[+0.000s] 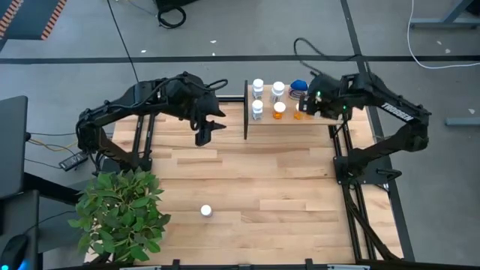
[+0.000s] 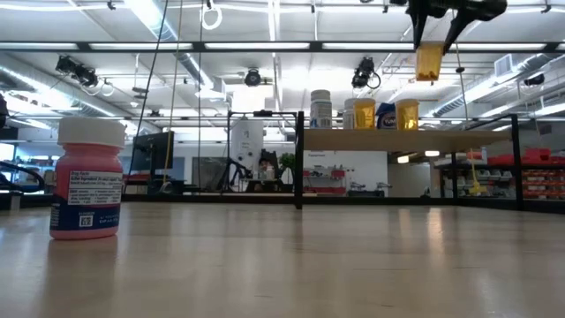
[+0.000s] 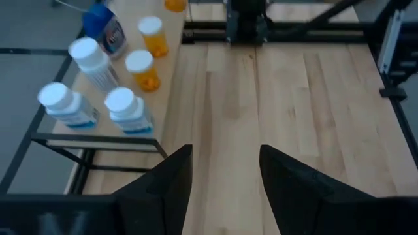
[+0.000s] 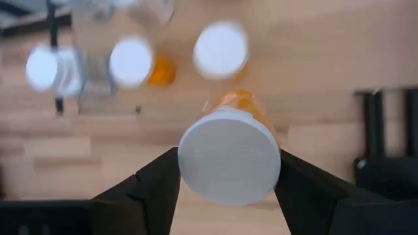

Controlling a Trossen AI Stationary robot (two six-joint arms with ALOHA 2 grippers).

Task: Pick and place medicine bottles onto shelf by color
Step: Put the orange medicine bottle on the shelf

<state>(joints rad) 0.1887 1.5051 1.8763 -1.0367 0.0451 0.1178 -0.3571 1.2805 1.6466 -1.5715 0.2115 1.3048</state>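
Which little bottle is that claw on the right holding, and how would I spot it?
Find the small light-wood shelf at the table's far edge, where white-capped bottles stand in rows. Above its right end hangs the right gripper, shut on an orange bottle with a white cap. It is the only bottle lifted in the air; the other orange bottles stand on the shelf.

Smooth light-wood shelf [image 1: 315,120], black metal rails, translucent orange plastic bottle [image 4: 238,104]

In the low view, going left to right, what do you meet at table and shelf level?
Pink bottle on the table → black shelf post → white bottle on the shelf → orange bottle → second orange bottle → held orange bottle, up in the right gripper.
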